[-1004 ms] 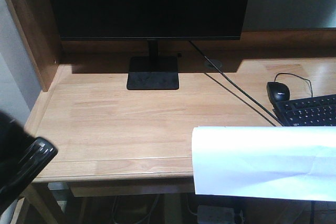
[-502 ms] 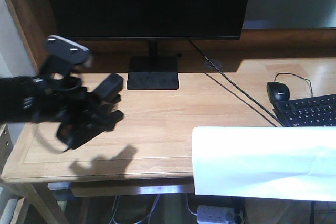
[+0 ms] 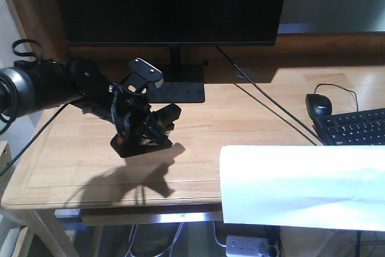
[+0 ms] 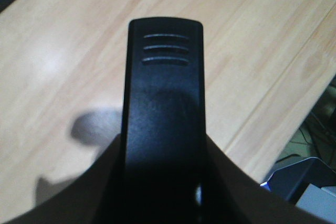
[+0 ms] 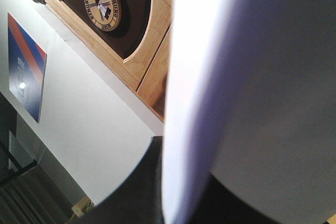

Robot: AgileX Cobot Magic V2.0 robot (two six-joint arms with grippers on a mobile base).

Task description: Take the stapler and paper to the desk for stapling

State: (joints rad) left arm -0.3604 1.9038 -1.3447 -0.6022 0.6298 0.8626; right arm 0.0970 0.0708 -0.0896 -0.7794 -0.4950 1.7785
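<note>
The stapler (image 4: 164,108) looks to us like a hard plastic shell over metal: stiff, fairly dense for its size, and smooth on top apart from three moulded ridges near the end. We'd hold it across the sides mid-body, and that's where the left gripper (image 3: 143,126) has it, jaws closed in on both flanks. It sits low over the left-centre of the worktop (image 3: 240,118), in front of the monitor stand (image 3: 175,83). We can't tell if it's actually touching the wood. There's no brand on the top of it that we can see.

The paper (image 3: 301,188) is the opposite: featherweight, floppy, easy to crease, and it'll sag wherever it isn't supported. It hangs at the front right edge of the worktop, below the keyboard (image 3: 355,126) and mouse (image 3: 319,105). In the right wrist view it comes out from between the dark jaws of the right gripper (image 5: 184,203), which look pinched onto one edge.

As for writing, the dark plaque (image 5: 113,9) has a round emblem with lettering around the rim, maybe "STRONG", and the rest is too small to read. The red-and-blue poster (image 5: 23,66) has pale characters we can't make out.
</note>
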